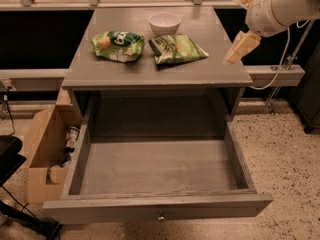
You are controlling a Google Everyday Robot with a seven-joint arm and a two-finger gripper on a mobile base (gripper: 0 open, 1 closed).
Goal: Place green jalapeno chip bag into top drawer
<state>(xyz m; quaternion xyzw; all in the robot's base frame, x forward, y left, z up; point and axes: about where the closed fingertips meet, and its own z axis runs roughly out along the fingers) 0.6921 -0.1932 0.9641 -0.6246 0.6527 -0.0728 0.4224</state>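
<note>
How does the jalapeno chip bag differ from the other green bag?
The green jalapeno chip bag is pale green with chip pictures; the other green bag has a dark logo and orange patch. The jalapeno bag sits beside the white bowl, the other bag farther left. Both are crumpled. The gripper hovers by the table's right edge.
</note>
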